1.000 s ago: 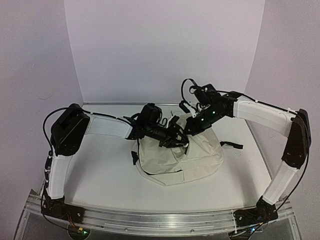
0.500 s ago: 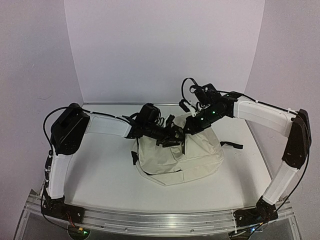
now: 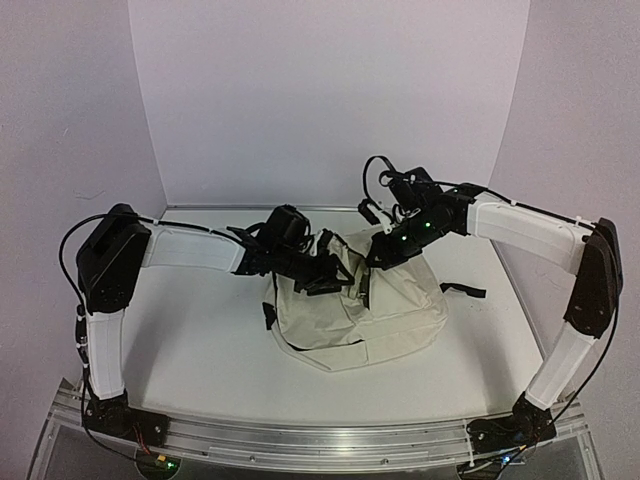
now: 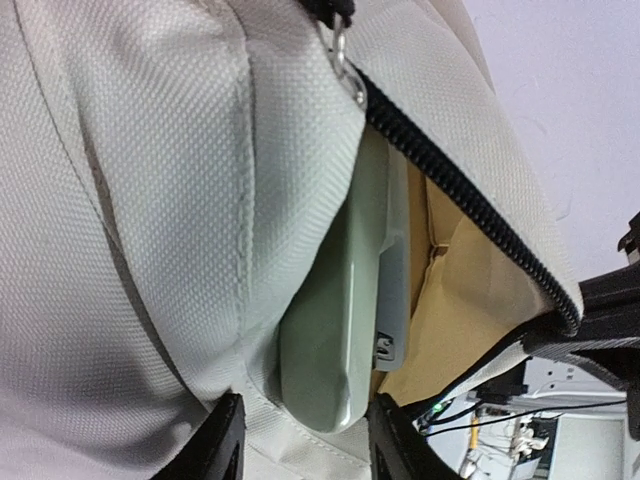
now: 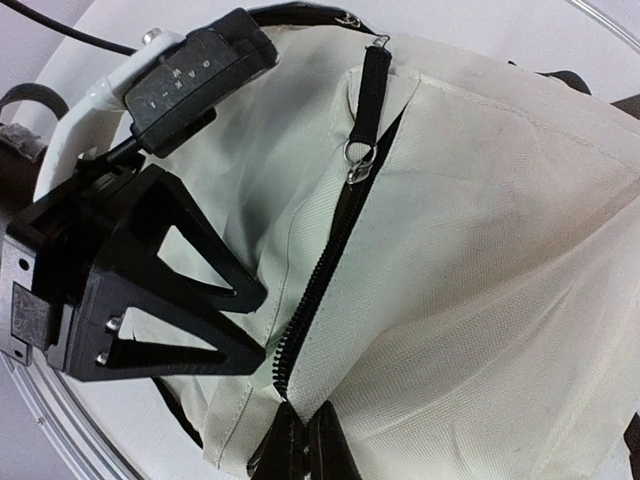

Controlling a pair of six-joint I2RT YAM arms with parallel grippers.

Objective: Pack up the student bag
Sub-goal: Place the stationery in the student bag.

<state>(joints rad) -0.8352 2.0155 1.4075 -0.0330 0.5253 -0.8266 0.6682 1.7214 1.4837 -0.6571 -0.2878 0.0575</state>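
The cream student bag (image 3: pixel 385 310) lies mid-table, its black zipper (image 5: pixel 320 270) open. My right gripper (image 5: pixel 305 445) is shut, pinching the fabric edge at the end of the zipper; in the top view it (image 3: pixel 373 266) sits at the bag's top. My left gripper (image 4: pixel 305 450) is open at the bag's mouth. A pale grey-green hard case (image 4: pixel 345 330) sticks out of the opening between its fingers, beside brown card (image 4: pixel 470 300) inside. The left gripper also shows in the top view (image 3: pixel 335 274) and in the right wrist view (image 5: pixel 262 325), jaws apart.
A metal zipper pull (image 5: pixel 357 160) hangs at the far end of the opening. A black strap (image 3: pixel 465 291) trails right of the bag on the white table (image 3: pixel 200 340). White walls close in at the back and both sides.
My left arm has drawn back to the left, its gripper pulling out from the bag's opening. The right arm and the bag have stayed put.
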